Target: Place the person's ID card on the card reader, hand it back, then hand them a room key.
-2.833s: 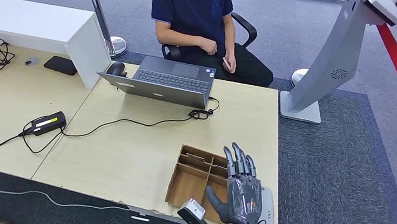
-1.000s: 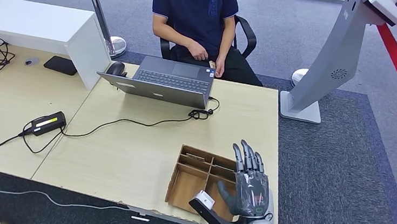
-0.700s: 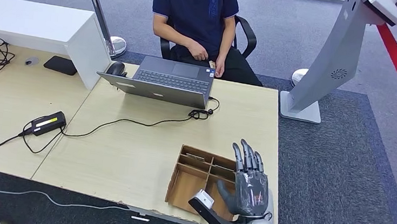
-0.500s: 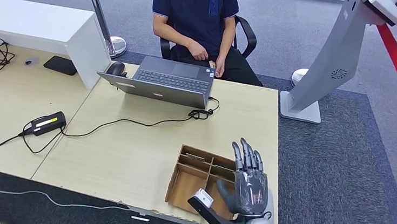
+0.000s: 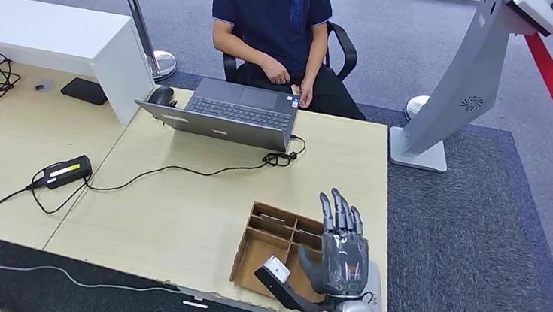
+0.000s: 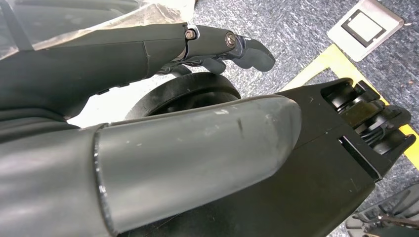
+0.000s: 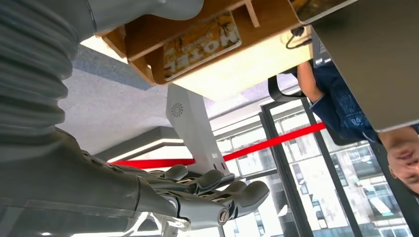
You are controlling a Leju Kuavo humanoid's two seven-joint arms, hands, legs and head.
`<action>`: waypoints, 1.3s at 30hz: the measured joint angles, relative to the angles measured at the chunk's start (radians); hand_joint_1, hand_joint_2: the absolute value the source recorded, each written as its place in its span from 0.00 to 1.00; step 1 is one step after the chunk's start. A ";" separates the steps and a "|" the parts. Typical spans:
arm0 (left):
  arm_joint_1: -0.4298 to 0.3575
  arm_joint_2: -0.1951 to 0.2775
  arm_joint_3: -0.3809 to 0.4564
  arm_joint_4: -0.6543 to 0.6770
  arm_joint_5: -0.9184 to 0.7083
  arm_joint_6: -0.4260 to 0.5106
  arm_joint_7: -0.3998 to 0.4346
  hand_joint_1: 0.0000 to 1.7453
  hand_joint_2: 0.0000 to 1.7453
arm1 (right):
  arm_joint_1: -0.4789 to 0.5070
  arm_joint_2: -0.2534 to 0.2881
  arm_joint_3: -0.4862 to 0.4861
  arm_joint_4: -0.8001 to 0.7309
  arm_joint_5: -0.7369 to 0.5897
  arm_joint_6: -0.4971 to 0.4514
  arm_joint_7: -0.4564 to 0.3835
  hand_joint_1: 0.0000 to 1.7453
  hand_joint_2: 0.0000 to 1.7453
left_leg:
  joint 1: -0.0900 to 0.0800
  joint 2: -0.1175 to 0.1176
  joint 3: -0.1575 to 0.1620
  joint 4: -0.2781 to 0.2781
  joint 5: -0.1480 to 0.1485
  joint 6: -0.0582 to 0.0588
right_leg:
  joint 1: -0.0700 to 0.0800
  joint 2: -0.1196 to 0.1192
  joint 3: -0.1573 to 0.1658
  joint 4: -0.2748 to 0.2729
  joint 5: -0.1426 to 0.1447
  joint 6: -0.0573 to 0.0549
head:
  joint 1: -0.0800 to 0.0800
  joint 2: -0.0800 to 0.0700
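Nearest, the right hand (image 5: 340, 254) is seen raised above the wooden tray (image 5: 270, 238) at the desk's near edge, fingers spread and upright, holding nothing. Straight ahead — across the desk, beyond the laptop (image 5: 232, 111) — the ID card (image 5: 294, 97) is held, small, in the seated person's hand (image 5: 305, 94). The left hand (image 6: 197, 44) hangs by the floor; it holds nothing.

The head view looks forward and down from high up onto the desk (image 5: 178, 215) and the seated person (image 5: 274, 20). The right wrist view sits close behind the right hand (image 7: 197, 190), turned upside down, sharing the wooden tray (image 5: 270, 238) and the person. The left wrist view faces carpet (image 6: 306, 29).
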 joint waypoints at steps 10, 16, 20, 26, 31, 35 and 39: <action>0.000 0.000 0.000 0.000 0.000 -0.004 0.000 0.00 0.00 | -0.004 -0.005 -0.016 -0.008 -0.033 -0.010 -0.039 0.00 1.00 | 0.000 0.000 0.000 0.000 0.000 0.000 | 0.000 0.000 0.000 0.000 0.000 0.000 | 0.000 0.000; 0.000 0.000 0.000 0.000 0.000 -0.006 0.000 0.00 0.00 | -0.012 -0.014 -0.023 0.005 -0.049 -0.026 -0.059 0.00 1.00 | 0.000 0.000 0.000 0.000 0.000 0.000 | 0.000 0.000 0.000 0.000 0.000 0.000 | 0.000 0.000; 0.000 0.000 0.000 0.000 0.000 -0.006 0.000 0.00 0.00 | -0.014 -0.017 -0.025 0.018 -0.053 -0.029 -0.066 0.00 1.00 | 0.000 0.000 0.000 0.000 0.000 0.000 | 0.000 0.000 0.000 0.000 0.000 0.000 | 0.000 0.000; 0.000 0.000 0.000 0.000 0.000 -0.006 0.000 0.00 0.00 | -0.016 -0.019 -0.025 0.032 -0.056 -0.031 -0.070 0.00 1.00 | 0.000 0.000 0.000 0.000 0.000 0.000 | 0.000 0.000 0.000 0.000 0.000 0.000 | 0.000 0.000; 0.000 0.000 0.000 0.000 0.000 -0.006 0.000 0.00 0.00 | -0.017 -0.021 -0.025 0.042 -0.063 -0.038 -0.076 0.00 1.00 | 0.000 0.000 0.000 0.000 0.000 0.000 | 0.000 0.000 0.000 0.000 0.000 0.000 | 0.000 0.000; 0.000 0.000 0.000 0.000 0.000 -0.006 0.000 0.00 0.00 | -0.017 -0.022 -0.024 0.046 -0.066 -0.040 -0.078 0.00 1.00 | 0.000 0.000 0.000 0.000 0.000 0.000 | 0.000 0.000 0.000 0.000 0.000 0.000 | 0.000 0.000; 0.000 0.000 0.000 0.000 0.000 -0.006 0.000 0.00 0.00 | -0.017 -0.023 -0.024 0.052 -0.068 -0.041 -0.078 0.00 1.00 | 0.000 0.000 0.000 0.000 0.000 0.000 | 0.000 0.000 0.000 0.000 0.000 0.000 | 0.000 0.000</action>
